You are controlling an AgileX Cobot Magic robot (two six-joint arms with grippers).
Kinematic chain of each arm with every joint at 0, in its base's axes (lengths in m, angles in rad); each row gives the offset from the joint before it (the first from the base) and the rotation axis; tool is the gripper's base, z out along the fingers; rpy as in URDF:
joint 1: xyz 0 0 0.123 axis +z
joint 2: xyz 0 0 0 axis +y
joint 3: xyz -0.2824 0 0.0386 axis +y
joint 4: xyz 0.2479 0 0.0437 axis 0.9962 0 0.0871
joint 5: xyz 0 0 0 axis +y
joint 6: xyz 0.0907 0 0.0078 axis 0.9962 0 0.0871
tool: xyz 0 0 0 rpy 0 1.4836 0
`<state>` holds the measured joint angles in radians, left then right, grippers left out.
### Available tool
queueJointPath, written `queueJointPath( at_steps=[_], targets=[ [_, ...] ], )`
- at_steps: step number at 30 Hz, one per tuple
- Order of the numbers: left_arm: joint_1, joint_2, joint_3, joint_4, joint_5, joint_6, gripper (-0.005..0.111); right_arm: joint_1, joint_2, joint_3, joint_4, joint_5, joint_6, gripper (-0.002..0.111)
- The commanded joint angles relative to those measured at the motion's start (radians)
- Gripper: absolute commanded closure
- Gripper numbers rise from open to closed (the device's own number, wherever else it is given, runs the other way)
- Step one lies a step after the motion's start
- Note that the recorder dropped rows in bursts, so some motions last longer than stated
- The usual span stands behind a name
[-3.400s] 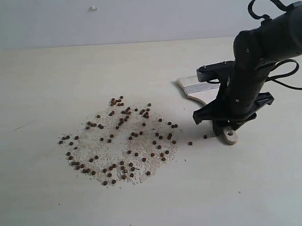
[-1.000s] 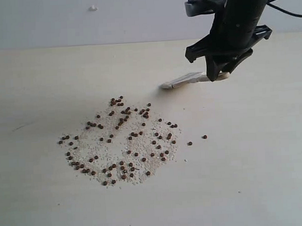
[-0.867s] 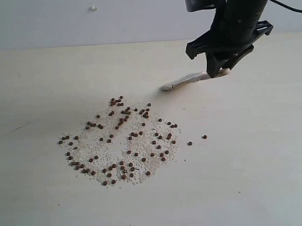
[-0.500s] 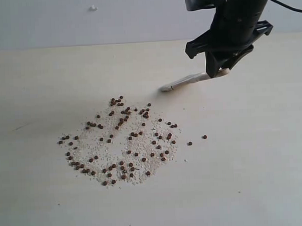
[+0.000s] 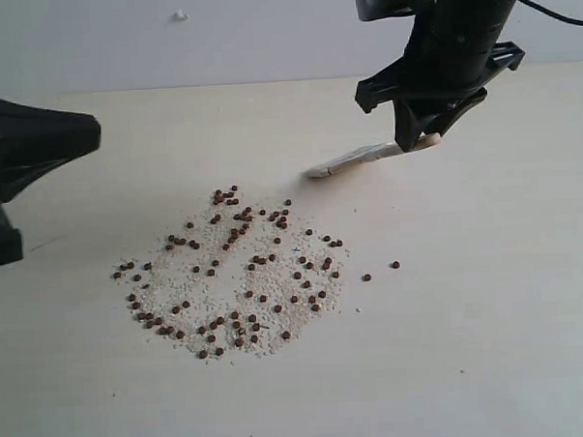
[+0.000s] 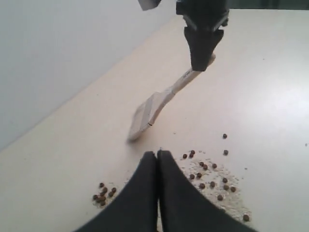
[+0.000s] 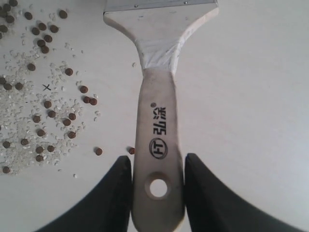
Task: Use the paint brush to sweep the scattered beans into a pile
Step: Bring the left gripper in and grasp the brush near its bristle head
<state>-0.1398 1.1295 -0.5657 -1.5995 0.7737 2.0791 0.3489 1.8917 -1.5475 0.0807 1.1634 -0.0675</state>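
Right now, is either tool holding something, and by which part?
The right tool grips the paint brush at the end of its wooden handle, jaws flanking the hole. The left tool is shut, holding nothing.

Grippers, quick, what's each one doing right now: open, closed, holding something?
Left gripper: shut, holding nothing.
Right gripper: shut on the wide flat paint brush with a pale wooden handle, gripped near its end hole.

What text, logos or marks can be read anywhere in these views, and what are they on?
"HT" in an oval: printed on the brush handle, near its hole.
"弘深" with a small ® sign: next to it on the handle; the second character is uncertain.
"x": a small cross on the table among the beans.
Left wrist view: handle print too small to read.
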Motion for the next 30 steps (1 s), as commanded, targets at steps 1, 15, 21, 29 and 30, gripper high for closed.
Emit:
queueJointPath(
  at_steps=[1, 15, 21, 29, 30],
  targets=[
    [0.001, 0.228, -0.074, -0.145, 0.025, 0.018, 0.107, 0.001, -0.011, -0.007, 0.004, -0.010, -0.018, 0.108],
    [-0.222, 0.933, -0.761, 0.235, -0.014, 0.018, 0.029, 0.001, -0.011, -0.007, 0.044, -0.013, -0.035, 0.108],
    [-0.349, 0.986, -0.826, 0.303, -0.136, 0.018, 0.029, 0.001, -0.011, -0.065, 0.076, -0.008, -0.035, 0.108],
    [-0.400, 1.036, -0.866, 0.303, -0.305, 0.018, 0.029, 0.001, -0.011, -0.089, 0.128, -0.008, -0.035, 0.108],
    [-0.400, 1.041, -0.871, 0.293, -0.306, 0.018, 0.029, 0.001, -0.011, -0.089, 0.128, -0.008, -0.035, 0.108]
  ],
)
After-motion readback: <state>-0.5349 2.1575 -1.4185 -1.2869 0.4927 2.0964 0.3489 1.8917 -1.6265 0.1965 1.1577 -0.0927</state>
